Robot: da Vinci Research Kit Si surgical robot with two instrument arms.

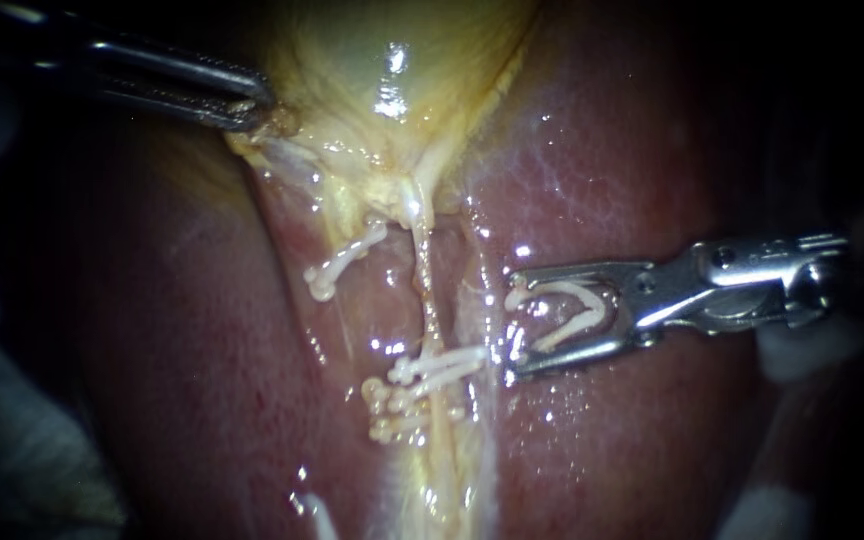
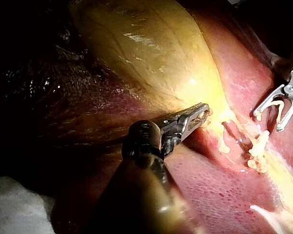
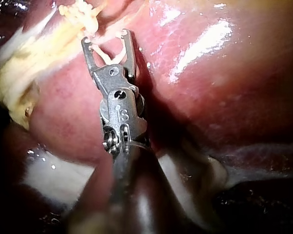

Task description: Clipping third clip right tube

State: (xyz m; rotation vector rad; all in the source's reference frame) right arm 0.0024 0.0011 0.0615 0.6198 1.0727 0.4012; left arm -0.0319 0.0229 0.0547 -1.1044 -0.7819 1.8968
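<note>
Two instruments logged: my left instrument [image 1: 247, 105], jaws clamped on yellow gallbladder [image 1: 392, 60]; my right instrument [image 1: 514, 322], jaws spread, cradling open white plastic clip [image 1: 572, 310] just beside thin pale right tube [image 1: 424, 290].

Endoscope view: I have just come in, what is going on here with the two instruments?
The left instrument, a slim metal shaft, has its jaws shut on the lower edge of the yellowish gallbladder. The right instrument carries an open white plastic clip between its jaws, beside the thin pale tube but not yet around it. Lower on that tube sit closed white clips, over the reddish liver.
</note>
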